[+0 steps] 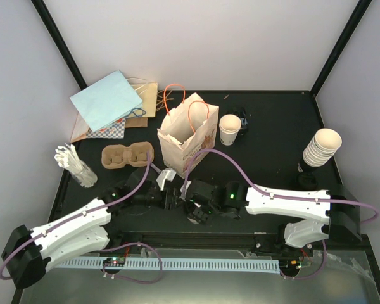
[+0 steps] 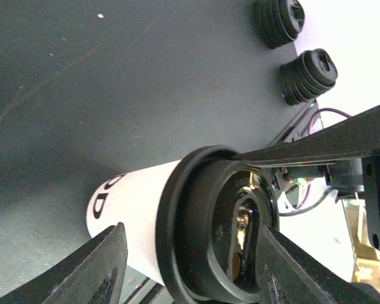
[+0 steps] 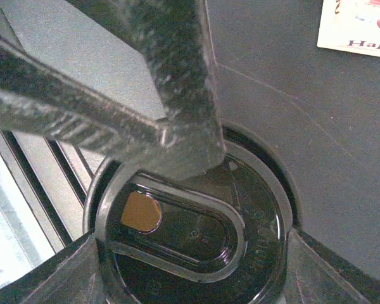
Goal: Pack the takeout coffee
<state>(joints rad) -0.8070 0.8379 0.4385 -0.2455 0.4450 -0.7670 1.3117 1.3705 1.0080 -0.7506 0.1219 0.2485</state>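
Right end effector (image 3: 191, 269) clamps coffee cup (image 3: 253, 190) by its lid rim — left end effector (image 2: 193, 259) apart around it.

White cup (image 2: 132, 204) with black lid (image 2: 206, 250), brown pulp tray (image 1: 126, 154), orange-handled printed cream bag (image 1: 175, 143)

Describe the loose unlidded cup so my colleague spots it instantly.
Find the printed paper bag with orange handles, standing centre-scene. Just right of it stands one cream paper cup, upright and open-topped. Unlike the stack of cups far to the right, it stands alone, and it wears no lid.
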